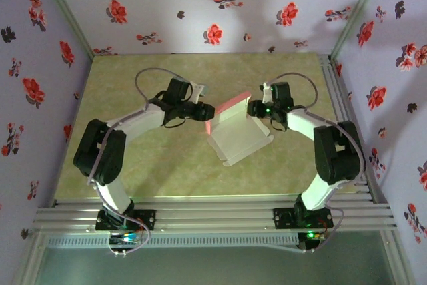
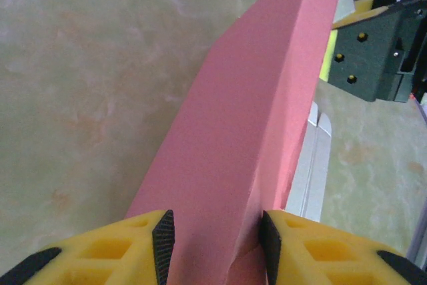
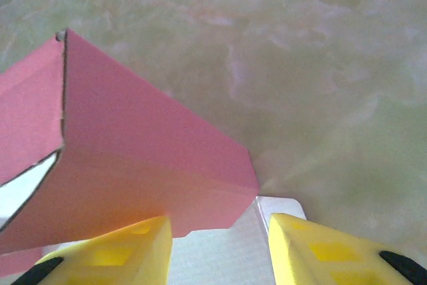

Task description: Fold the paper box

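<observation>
counter (image 1: 127, 91): greenish and marbled, lying under both arms.

left arm (image 1: 127, 131): bent at the elbow, reaching rightward toward the middle of the counter.

left pincer (image 1: 203, 113): part open at the left end of the box's raised flap. In its wrist view, black pads (image 2: 164, 238) standing apart over the pink card, yellow fingers on either side.

paper box (image 1: 239, 135): at the middle of the counter, between the two pincers. Flat part resting on the counter, whitish-grey face up, nearer the arm bases. Far edge turned up into a salmon-pink flap (image 1: 227, 108), tilted rather than fully upright. From the left wrist, seen as a long pink strip with a crease, running away from the pads. From the right wrist, seen as a pink panel with a folded corner and a sliver of white inside at the left.

right pincer (image 1: 252, 108): released, yellow fingers (image 3: 133, 248) spread well apart at the right end of the flap. Whitish sheet visible in the gap, lower pink edge crossing the tip of one finger. Contact with the card: cannot tell.

right arm (image 1: 333, 151): bent at the elbow, reaching leftward toward the box.
</observation>
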Robot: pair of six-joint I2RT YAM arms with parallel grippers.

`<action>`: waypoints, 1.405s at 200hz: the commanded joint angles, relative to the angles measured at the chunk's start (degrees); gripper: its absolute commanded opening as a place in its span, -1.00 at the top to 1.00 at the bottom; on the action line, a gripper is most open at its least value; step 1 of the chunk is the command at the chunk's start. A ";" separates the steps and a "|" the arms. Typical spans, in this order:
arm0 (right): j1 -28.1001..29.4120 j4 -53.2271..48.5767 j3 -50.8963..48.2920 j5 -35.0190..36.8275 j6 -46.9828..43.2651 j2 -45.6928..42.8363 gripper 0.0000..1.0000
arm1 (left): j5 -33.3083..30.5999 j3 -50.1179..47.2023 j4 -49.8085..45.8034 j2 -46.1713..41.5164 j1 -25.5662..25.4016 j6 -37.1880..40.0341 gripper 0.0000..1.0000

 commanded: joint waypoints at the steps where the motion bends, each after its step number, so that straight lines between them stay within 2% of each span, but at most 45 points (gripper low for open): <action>1: -0.21 1.65 1.47 -2.13 -1.52 1.06 0.12 | 0.46 0.81 -6.60 2.92 0.67 1.85 0.14; 36: -0.27 1.17 1.73 -1.74 -1.94 1.35 0.12 | 5.36 4.85 -5.54 3.50 1.66 1.58 0.00; 108: -0.30 -0.15 3.57 -1.03 -2.91 3.04 0.14 | 13.43 17.28 -3.74 11.05 2.57 1.63 -0.22; 210: -0.48 -0.86 6.93 -3.28 -3.79 6.57 0.14 | 16.77 35.79 -4.47 26.00 2.87 0.28 -0.36; 281: -0.70 -2.33 9.24 -5.24 -4.60 7.49 0.14 | 17.36 44.21 -0.31 33.05 2.92 -6.40 -0.37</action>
